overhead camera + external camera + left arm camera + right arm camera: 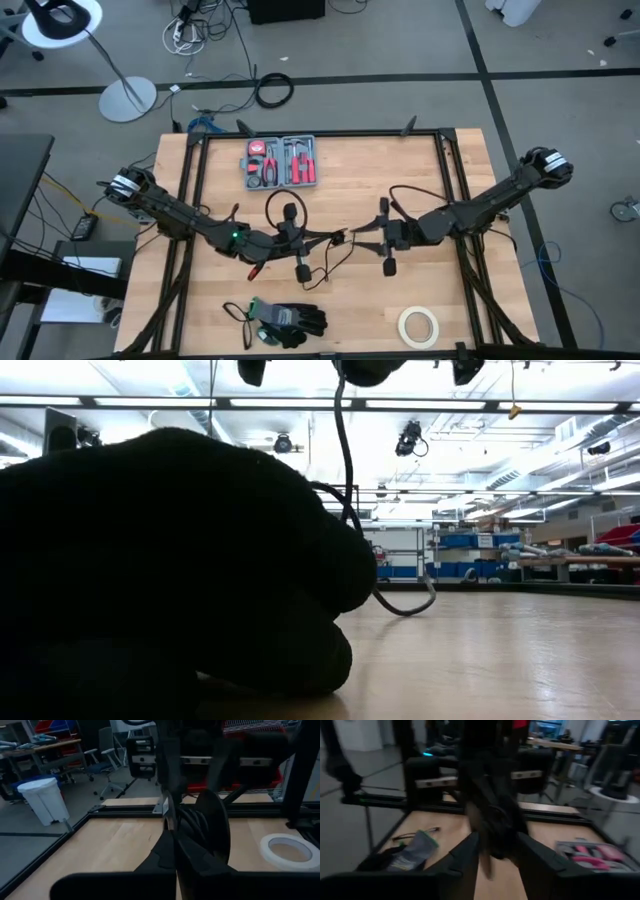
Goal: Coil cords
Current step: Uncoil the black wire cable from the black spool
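Red-handled tools packed in the grey tool case at bench rear. Left pincer clamped on black cord; right pincer spread, gripping nothing.

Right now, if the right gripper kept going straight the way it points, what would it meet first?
Most likely the thin black cord bunched between its fingers, then the left gripper facing it, shut on that cord. The right gripper points across the wooden table toward the left arm; depth is unclear.
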### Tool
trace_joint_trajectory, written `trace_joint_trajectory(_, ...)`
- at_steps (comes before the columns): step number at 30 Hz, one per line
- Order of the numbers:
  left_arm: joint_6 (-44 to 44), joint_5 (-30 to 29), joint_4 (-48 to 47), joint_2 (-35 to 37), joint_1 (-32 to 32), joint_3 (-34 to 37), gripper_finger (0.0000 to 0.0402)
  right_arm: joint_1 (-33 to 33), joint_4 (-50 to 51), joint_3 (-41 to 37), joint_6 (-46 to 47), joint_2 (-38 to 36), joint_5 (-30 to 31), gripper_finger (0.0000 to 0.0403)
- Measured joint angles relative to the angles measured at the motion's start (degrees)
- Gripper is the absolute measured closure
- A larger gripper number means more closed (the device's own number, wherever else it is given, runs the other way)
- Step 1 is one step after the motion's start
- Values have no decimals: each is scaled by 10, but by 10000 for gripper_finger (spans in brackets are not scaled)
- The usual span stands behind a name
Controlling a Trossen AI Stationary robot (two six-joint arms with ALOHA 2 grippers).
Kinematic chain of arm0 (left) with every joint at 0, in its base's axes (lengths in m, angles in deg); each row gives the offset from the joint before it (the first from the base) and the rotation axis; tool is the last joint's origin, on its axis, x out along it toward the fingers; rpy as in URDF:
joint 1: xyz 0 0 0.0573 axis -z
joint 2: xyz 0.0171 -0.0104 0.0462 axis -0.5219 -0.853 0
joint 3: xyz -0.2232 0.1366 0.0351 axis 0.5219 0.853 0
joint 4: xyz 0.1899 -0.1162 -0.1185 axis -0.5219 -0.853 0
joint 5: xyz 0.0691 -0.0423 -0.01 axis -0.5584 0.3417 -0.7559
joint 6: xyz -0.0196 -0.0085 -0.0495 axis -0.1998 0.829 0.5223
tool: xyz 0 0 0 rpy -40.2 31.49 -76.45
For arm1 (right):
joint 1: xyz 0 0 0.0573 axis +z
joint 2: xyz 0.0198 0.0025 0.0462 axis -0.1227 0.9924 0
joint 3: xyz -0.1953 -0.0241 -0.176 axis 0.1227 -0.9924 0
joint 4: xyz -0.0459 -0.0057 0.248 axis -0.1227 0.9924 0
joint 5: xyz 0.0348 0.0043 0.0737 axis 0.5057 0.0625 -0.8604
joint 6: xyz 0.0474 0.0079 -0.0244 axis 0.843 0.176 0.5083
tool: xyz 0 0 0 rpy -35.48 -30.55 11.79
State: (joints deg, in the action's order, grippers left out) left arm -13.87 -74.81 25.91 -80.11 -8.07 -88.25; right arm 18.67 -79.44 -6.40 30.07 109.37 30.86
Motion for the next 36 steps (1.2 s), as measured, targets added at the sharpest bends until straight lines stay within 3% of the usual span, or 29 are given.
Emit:
trace_joint_trajectory(8, -2, -41, -58, 0, 4, -28, 401, 28, 72, 0, 60, -52, 34, 255)
trace_joint_trajectory(14, -19, -65, -98, 0, 7, -73, 401, 28, 63, 0, 109, 0, 17, 269)
trace_joint_trajectory(20, -44, -115, -82, 0, 8, -85, 401, 22, -32, 0, 106, 59, 17, 273)
trace_joint_trajectory(29, -95, -121, -10, 0, 7, -86, 401, 9, -87, 0, 93, 115, 41, 276)
trace_joint_trajectory(36, -107, -121, 6, 1, 7, -86, 401, -4, -132, 0, 109, 155, 8, 276)
